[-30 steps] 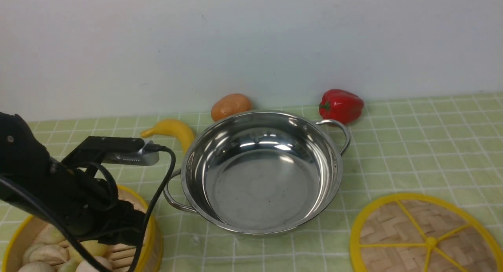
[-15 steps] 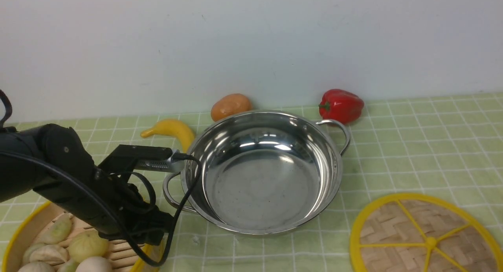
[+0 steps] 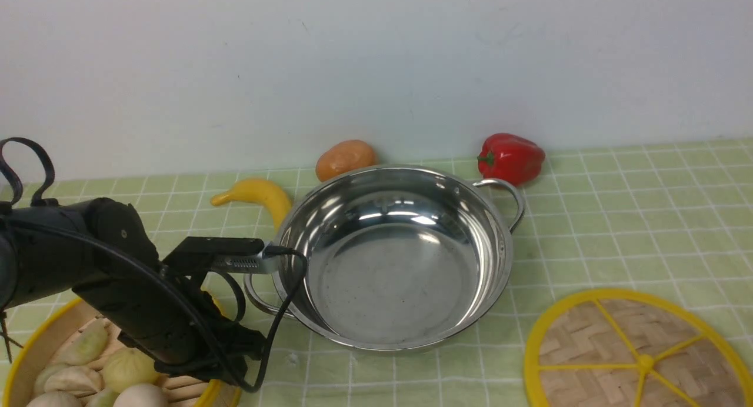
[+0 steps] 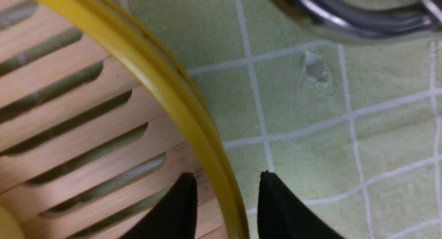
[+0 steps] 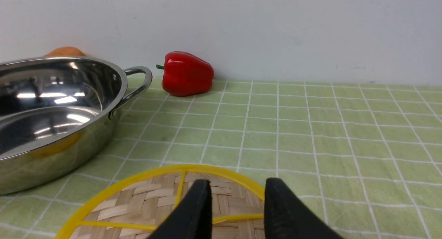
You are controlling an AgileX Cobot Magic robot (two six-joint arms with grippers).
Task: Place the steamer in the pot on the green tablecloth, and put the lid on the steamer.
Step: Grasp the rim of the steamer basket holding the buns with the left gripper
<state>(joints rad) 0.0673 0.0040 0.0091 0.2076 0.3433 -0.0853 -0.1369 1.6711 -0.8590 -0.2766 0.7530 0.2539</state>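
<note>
The steamer (image 3: 34, 335) sits at the lower left of the front view, beside the pot (image 3: 394, 260). The left tool (image 4: 226, 175) is spread astride its yellow rim. It should go lower, then pinch squarely.

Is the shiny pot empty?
Empty: the pot shows only its bare shiny bottom, and the steamer sits beside it on the cloth.
</note>
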